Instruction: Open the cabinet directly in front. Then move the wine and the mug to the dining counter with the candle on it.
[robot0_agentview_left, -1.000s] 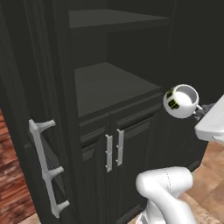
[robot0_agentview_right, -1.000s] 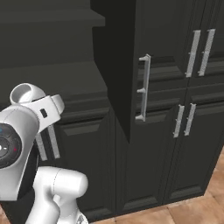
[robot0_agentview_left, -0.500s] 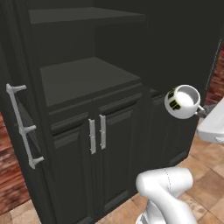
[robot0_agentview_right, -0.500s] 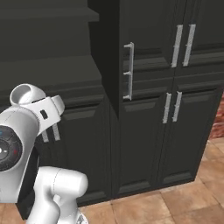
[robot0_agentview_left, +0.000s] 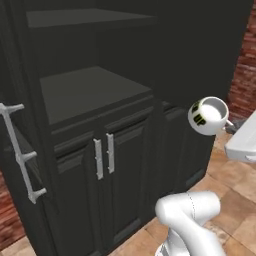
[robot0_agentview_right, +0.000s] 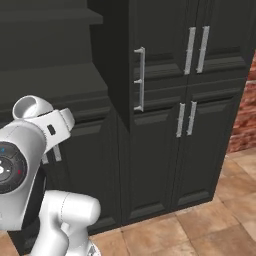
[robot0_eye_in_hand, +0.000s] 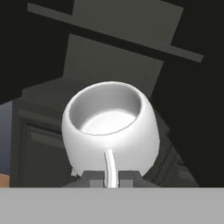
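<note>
The black cabinet stands open, its two upper shelves bare. I hold the white mug in the air to the right of the open shelves. It is tilted, and its dark and yellow-green mark faces the left base camera. My gripper is shut on the mug's thin handle, with the mug mouth up just beyond the fingertips. From the right base view the mug sits above my white hand. The wine, the dining counter and the candle are out of view.
The cabinet's left door swings out toward me with its silver bar handle; the right door juts out too. Closed lower doors sit below the shelves. More black cabinets, a brick wall and tiled floor lie right.
The whole picture has slid left in both base views, so the base has moved and brick wall now shows at the right. The mug stays in the same grip.
</note>
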